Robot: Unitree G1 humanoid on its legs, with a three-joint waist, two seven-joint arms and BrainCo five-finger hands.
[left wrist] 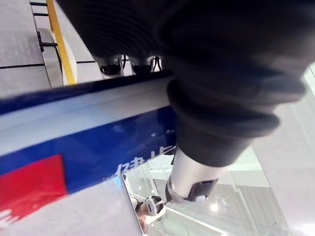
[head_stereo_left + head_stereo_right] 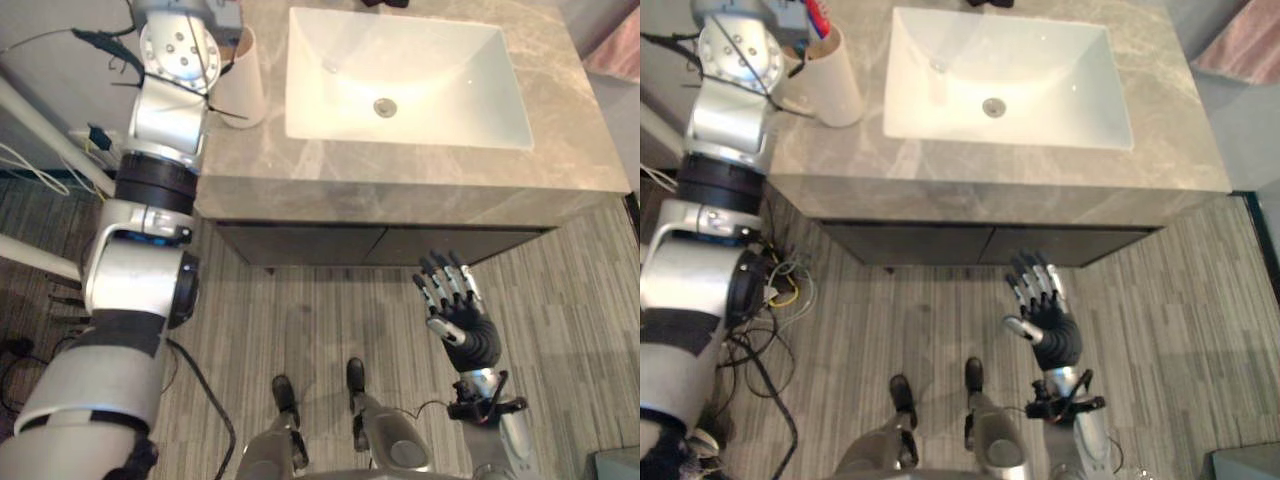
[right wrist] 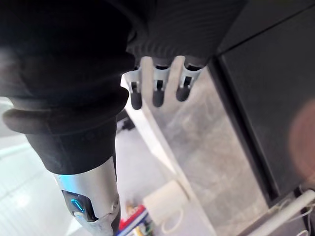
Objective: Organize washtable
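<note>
My left hand has its fingers and thumb curled round a blue, white and red tube, seen from very close. The left arm reaches up over the washtable's left end, beside a white cup. A red and blue end shows at the cup's mouth. My right hand hangs open in front of the cabinet, below the countertop edge, with straight fingers holding nothing. In the right wrist view the cup shows far off, with coloured things in it.
The grey marble countertop carries a white rectangular sink with a drain. A dark tap base sits at the sink's far edge. Dark cabinet doors run under the counter, above a striped grey floor.
</note>
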